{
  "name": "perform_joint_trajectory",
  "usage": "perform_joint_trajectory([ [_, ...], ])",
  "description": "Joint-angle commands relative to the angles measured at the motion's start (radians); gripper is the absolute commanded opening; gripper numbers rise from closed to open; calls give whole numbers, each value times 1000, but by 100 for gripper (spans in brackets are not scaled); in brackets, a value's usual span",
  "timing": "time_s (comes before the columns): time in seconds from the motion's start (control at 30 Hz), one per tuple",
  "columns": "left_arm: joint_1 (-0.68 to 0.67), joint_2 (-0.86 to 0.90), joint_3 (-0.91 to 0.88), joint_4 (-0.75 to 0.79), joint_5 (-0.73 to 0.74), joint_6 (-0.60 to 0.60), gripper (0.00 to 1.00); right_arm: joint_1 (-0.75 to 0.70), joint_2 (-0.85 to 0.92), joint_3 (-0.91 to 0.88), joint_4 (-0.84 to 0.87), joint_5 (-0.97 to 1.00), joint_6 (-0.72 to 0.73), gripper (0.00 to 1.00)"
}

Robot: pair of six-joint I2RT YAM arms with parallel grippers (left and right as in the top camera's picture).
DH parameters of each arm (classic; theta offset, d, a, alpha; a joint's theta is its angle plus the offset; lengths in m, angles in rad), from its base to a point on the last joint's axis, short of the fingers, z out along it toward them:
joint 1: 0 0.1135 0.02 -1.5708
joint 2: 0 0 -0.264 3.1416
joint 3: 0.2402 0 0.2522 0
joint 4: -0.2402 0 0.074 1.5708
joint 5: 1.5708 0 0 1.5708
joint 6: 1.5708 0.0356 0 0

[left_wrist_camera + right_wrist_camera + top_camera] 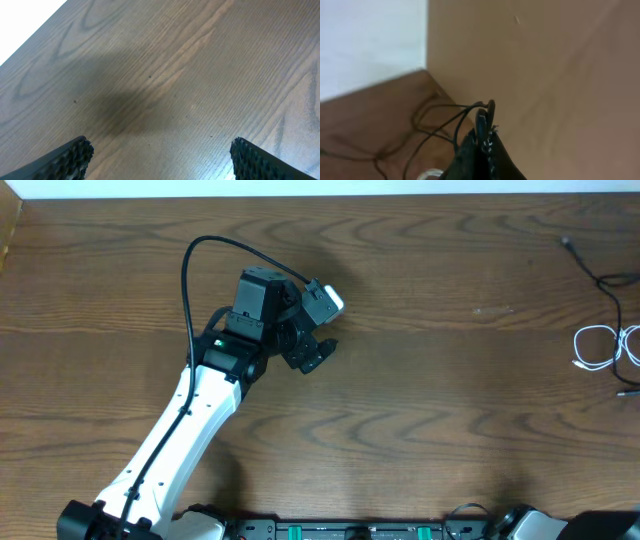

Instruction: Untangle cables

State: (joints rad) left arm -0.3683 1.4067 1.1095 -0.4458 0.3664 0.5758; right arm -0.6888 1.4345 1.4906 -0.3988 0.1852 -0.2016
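**A:** Where are the cords?

**B:** At the far right edge of the overhead view. The white cord (597, 346) is in a loose loop at mid-height. A black cord (603, 278) trails above it from the upper right corner, and another dark bit lies just below. All of them run off the frame.

**A:** Are they tangled?

**B:** In the parts I can see, the black cord crosses the white loop. The rest is cut off, so I can't call the job finished.

**A:** And the left pincer (162, 157)?

**B:** Its fingers are spread wide with only bare table (430, 380) between them. It sits left of centre, well apart from the cords.

**A:** The right pincer (485, 125)?

**B:** Its fingers are pressed together. Thin black strands run up to its tip, but the picture is too blurred to say whether one is pinched.

**A:** What's left, then?

**B:** Probably checking that right-hand bunch and pulling apart any remaining crossings.
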Motion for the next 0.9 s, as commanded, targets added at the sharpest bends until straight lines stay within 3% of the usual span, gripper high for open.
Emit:
perform_joint_trajectory([
  [0.0,3,6,8,-2,-5,-13,89,-34,49,14,-40,42,64,14],
  [0.07,3,6,8,-5,-5,-13,89,-47,81,14,-74,42,98,44],
  [0.33,3,6,8,-17,-5,-13,89,-54,132,14,-143,40,148,97],
  [0.47,3,6,8,-18,-5,-13,89,-54,124,14,-143,-69,156,99],
  [0.67,3,6,8,-18,-11,-16,91,-40,107,14,-171,-407,151,99],
  [0.73,3,6,8,-11,-59,-76,91,-30,98,14,-212,-539,121,99],
  [0.77,3,6,8,-3,-110,-137,98,-24,94,14,-236,-595,114,99],
  [0.87,3,6,8,14,-274,-295,98,4,89,14,-294,-668,108,99],
])
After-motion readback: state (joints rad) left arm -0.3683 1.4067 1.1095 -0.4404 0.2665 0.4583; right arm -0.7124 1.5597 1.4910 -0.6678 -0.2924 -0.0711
